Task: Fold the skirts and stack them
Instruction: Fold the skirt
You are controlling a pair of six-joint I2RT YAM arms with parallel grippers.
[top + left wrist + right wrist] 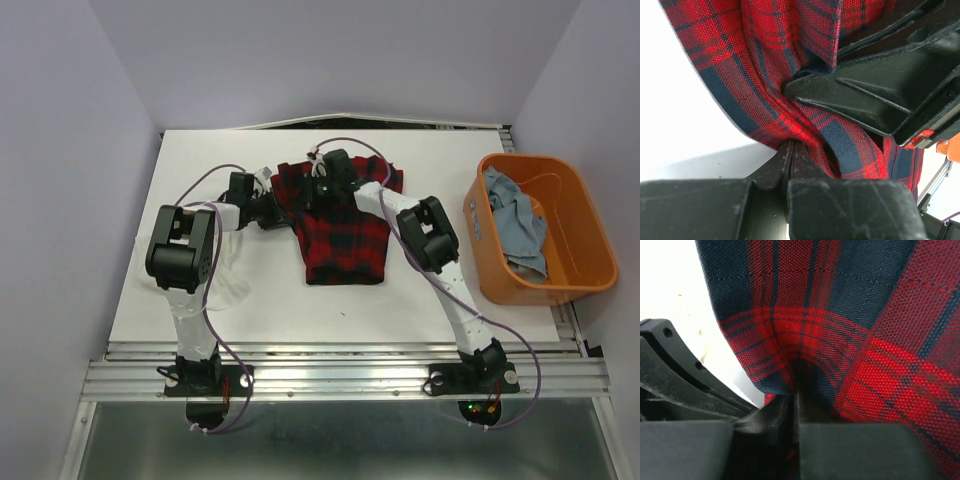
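Cloth in red and black checks, the plaid skirt (345, 235), lies flat in the middle of the overhead view on a white table (420, 290), its lower hem toward the bottom of the frame. Both arms reach to its left edge. The left gripper (272, 207) sits at the left edge of the cloth. The right gripper (322, 188) is just above it, at the same edge.

In the left wrist view the jaws are pressed together at the lower centre of the frame, with a ridge of plaid pinched between them. The black body of the other gripper fills the upper right, very near. In the right wrist view the jaws likewise meet at the lower centre, and the weave puckers into the seam where they close, so this claw too is pinching the plaid.

Two holds on one edge look meant to let the arms lift that edge together and carry it over for a fold. The holds sit close together, so the lower left corner may sag.

The white skirt (232, 283) lies at the left of the overhead view, partly under the left arm; whether it is folded is hard to tell. The denim skirt (518, 228) is bunched inside the orange tub (545, 160) at the right, not yet laid out.
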